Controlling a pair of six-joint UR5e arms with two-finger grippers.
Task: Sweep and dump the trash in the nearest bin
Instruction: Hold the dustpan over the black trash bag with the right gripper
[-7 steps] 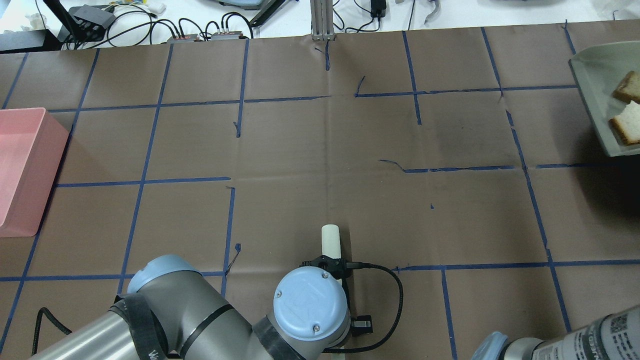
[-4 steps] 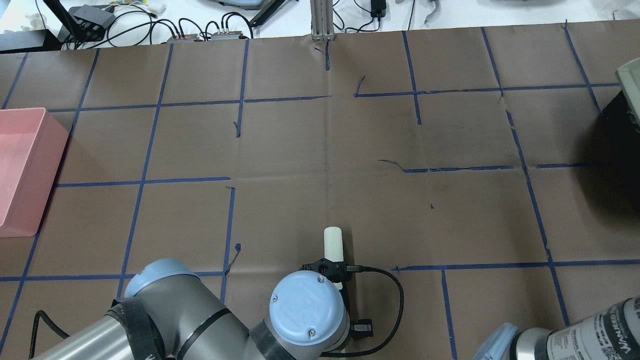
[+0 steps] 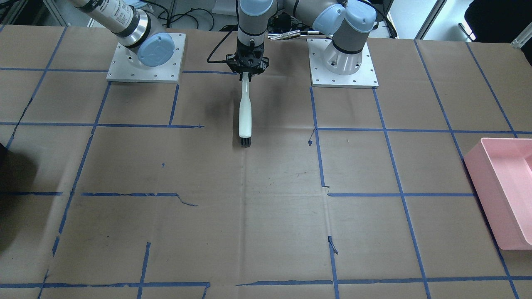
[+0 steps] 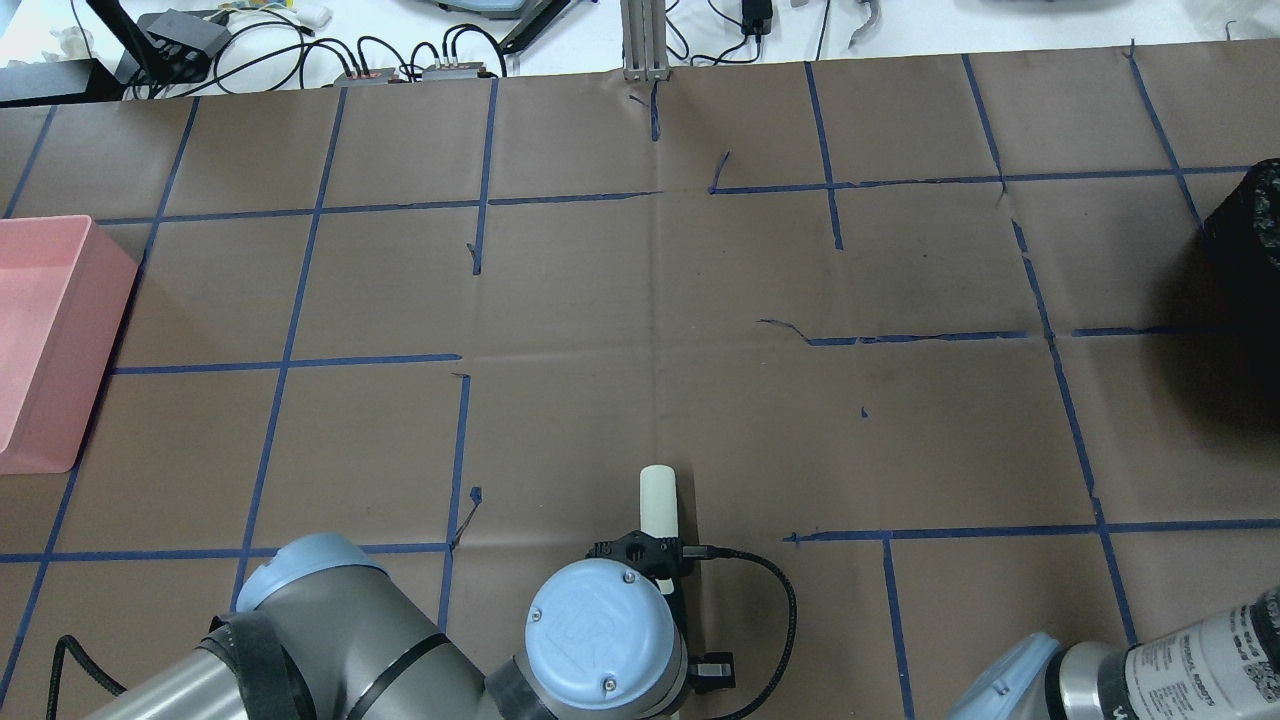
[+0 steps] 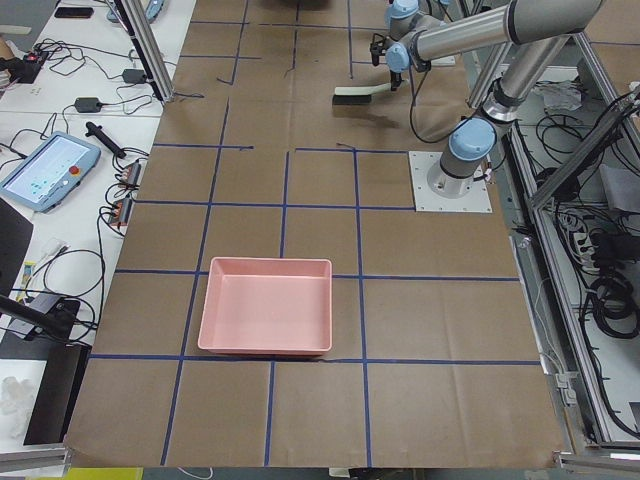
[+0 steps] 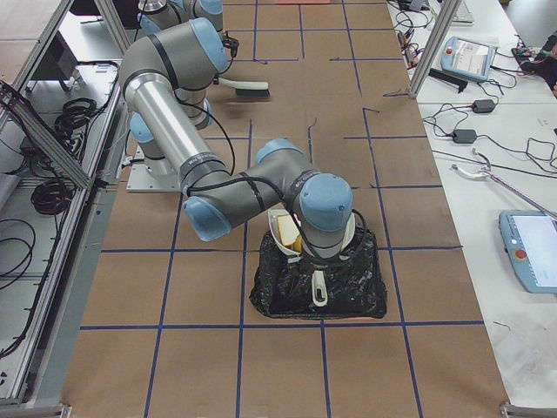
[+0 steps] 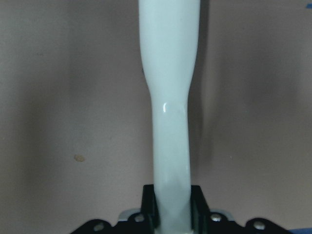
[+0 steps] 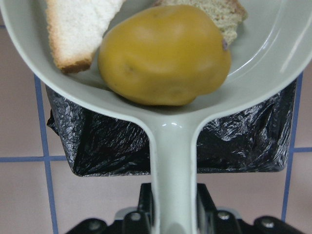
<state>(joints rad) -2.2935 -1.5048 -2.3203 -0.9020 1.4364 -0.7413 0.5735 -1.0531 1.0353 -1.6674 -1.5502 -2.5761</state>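
Observation:
The trash lies in a pale dustpan: a yellow potato-like lump and two bread pieces with brown crust. My right gripper is shut on the dustpan's handle and holds it over the black bag-lined bin. The right side view shows the pan above that bin. My left gripper is shut on a white brush, bristles down on the paper close to the robot's base, also seen from overhead.
A pink bin stands at the table's left end, also in the front view and the left side view. The black bin pokes in at the overhead view's right edge. Brown paper with blue tape lines covers the table.
The dustpan with the bread has slid right, out of the overhead view, uncovering the black bin's edge. The left arm has drawn the brush slightly back toward the robot.

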